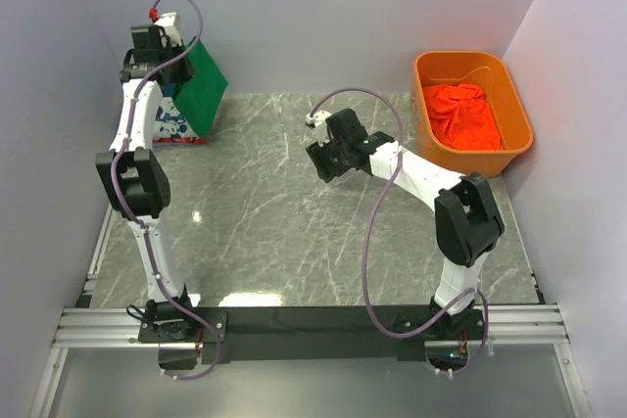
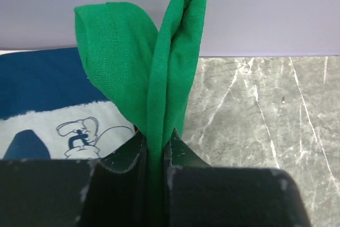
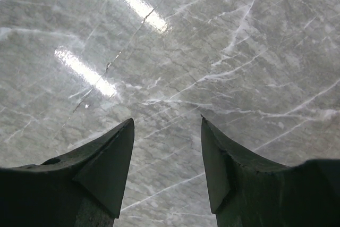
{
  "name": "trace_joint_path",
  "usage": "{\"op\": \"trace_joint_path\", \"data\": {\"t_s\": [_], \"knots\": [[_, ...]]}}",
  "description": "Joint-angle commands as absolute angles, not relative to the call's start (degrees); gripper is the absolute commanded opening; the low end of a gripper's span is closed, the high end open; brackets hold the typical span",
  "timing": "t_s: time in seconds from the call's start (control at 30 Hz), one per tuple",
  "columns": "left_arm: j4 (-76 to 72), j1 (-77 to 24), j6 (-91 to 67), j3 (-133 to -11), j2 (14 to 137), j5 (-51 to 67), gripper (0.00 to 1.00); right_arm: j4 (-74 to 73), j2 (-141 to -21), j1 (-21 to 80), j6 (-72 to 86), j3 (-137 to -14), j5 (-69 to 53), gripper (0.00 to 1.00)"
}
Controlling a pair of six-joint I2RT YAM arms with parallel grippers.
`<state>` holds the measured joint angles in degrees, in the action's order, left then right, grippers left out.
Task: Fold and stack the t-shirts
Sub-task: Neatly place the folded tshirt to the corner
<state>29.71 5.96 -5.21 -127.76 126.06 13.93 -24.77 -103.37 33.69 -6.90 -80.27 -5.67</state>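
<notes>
My left gripper (image 1: 174, 64) is shut on the bright green t-shirt (image 1: 203, 93) and holds it hanging above the far left corner of the table. In the left wrist view the green cloth (image 2: 139, 73) is pinched between the shut jaws of my left gripper (image 2: 155, 150). Under it lies the dark blue t-shirt with white cartoon print (image 1: 174, 126), which also shows in the left wrist view (image 2: 48, 110). An orange-red t-shirt (image 1: 462, 115) lies crumpled in the orange bin (image 1: 427, 133). My right gripper (image 1: 319, 160) is open and empty above the bare table; its jaws (image 3: 167, 158) stand apart.
The grey marble table (image 1: 274, 222) spreads between the arms. The orange plastic bin stands at the far right corner. White walls close in on the left, back and right sides.
</notes>
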Motion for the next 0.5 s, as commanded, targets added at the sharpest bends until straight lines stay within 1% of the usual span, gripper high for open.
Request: {"op": "trace_joint_path", "data": {"t_s": [0.0, 0.13, 0.37, 0.43, 0.47], "knots": [[25.1, 8.2, -4.7, -129.4, 125.5, 14.5, 0.01, -25.3, -104.5, 33.2, -6.3, -83.3, -5.8, 0.6], [22.0, 11.1, -5.3, -126.3, 126.7, 14.2, 0.01, -25.7, -105.2, 33.3, -6.2, -84.1, -6.1, 0.6], [22.1, 15.0, -2.6, -131.6, 133.5, 15.2, 0.01, -26.5, -106.5, 33.7, -6.2, -85.7, -6.2, 0.6], [23.0, 15.6, -1.2, -133.9, 135.3, 14.7, 0.02, -26.5, -106.7, 33.6, -6.2, -85.9, -6.2, 0.6], [23.3, 16.2, -0.9, -134.5, 136.8, 15.1, 0.04, -26.6, -106.8, 33.5, -6.4, -86.0, -6.3, 0.6]]}}
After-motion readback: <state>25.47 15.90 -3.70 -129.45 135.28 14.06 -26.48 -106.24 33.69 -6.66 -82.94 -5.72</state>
